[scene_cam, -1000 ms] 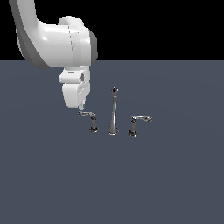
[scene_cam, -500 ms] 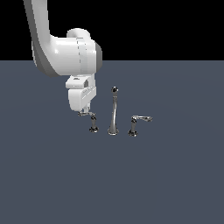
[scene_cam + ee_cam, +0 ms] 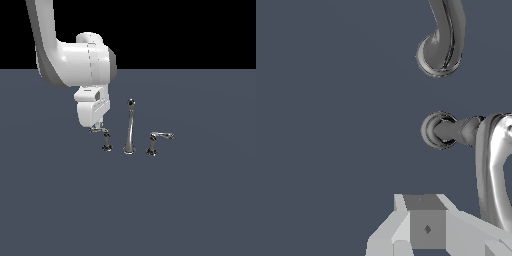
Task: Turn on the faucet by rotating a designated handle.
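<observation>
**Handle sits right under the gripper, contact unclear**

Exterior view: handle (image 3: pixel 101 133) is the lever on the exterior view's left of the faucet (image 3: pixel 129 127), on a short dark post. Gripper (image 3: pixel 96 127) hangs directly over the lever's outer end, at or just touching it; too small to confirm contact. Fingers are mostly hidden behind the white hand body, so can't tell how far apart they are, or whether they hold anything. Twin lever (image 3: pixel 159 138) stands on the exterior view's right of the spout, well apart from the arm. Flat dark grey-blue floor (image 3: pixel 200 210), black backdrop above.

Wrist view: handle (image 3: pixel 491 165) shows as a bright chrome lever beside the grey finger (image 3: pixel 426 225), post base ring (image 3: pixel 437 130) beyond. Spout base (image 3: pixel 441 47) further out. Only one finger visible; opening not readable here either.
</observation>
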Controlling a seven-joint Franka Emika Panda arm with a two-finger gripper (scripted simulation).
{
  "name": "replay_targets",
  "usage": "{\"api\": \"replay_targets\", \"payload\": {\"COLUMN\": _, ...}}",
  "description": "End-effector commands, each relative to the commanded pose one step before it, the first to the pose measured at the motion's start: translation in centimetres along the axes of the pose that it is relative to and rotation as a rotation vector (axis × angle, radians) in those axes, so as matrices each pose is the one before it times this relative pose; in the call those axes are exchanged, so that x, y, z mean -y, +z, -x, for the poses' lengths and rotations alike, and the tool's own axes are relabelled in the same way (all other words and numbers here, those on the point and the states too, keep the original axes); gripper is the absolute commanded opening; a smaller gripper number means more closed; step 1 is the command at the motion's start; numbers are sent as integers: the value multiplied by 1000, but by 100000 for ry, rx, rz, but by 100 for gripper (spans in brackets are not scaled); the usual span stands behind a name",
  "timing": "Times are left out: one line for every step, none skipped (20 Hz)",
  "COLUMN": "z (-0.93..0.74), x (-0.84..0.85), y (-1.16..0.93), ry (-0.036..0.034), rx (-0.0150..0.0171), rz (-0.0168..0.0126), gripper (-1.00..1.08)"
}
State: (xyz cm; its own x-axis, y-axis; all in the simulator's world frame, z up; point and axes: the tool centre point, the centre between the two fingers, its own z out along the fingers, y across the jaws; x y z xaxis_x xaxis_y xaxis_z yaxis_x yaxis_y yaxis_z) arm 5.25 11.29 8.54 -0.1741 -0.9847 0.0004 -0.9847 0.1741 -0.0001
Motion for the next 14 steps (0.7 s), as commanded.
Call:
{"api": "replay_targets", "payload": {"z": 390, "x": -733, "y": -6, "ry": -127, "rx": 26, "rz": 9, "gripper": -100}}
{"api": "replay_targets", "payload": {"z": 161, "x": -355, "y": 0, "ry": 0, "rx": 0, "rz": 0, "gripper": -100}}
{"api": "replay_targets", "payload": {"z": 162, "x": -358, "y": 0, "ry": 0, "rx": 0, "rz": 0, "gripper": -100}}
{"api": "replay_targets", "payload": {"z": 164, "x": -361, "y": 0, "ry": 0, "rx": 0, "rz": 0, "gripper": -100}}
{"api": "replay_targets", "payload": {"z": 166, "x": -364, "y": 0, "ry": 0, "rx": 0, "rz": 0, "gripper": -100}}
{"api": "replay_targets", "payload": {"z": 167, "x": -366, "y": 0, "ry": 0, "rx": 0, "rz": 0, "gripper": -100}}
{"api": "replay_targets", "payload": {"z": 169, "x": -369, "y": 0, "ry": 0, "rx": 0, "rz": 0, "gripper": -100}}
{"api": "replay_targets", "payload": {"z": 171, "x": -372, "y": 0, "ry": 0, "rx": 0, "rz": 0, "gripper": -100}}
{"api": "replay_targets", "payload": {"z": 174, "x": -375, "y": -1, "ry": 0, "rx": 0, "rz": 0, "gripper": -100}}
{"api": "replay_targets", "payload": {"z": 0, "x": 0, "y": 0, "ry": 0, "rx": 0, "rz": 0, "gripper": -100}}
{"api": "replay_targets", "payload": {"z": -386, "x": 918, "y": -5, "ry": -2273, "rx": 373, "rz": -890, "gripper": -100}}
{"api": "replay_targets", "payload": {"z": -58, "x": -315, "y": -2, "ry": 119, "rx": -20, "rz": 46, "gripper": -100}}
{"api": "replay_targets", "payload": {"z": -62, "x": -315, "y": 0, "ry": 127, "rx": -21, "rz": 50, "gripper": -100}}
{"api": "replay_targets", "payload": {"z": -62, "x": -318, "y": -1, "ry": 127, "rx": -21, "rz": 50, "gripper": -100}}
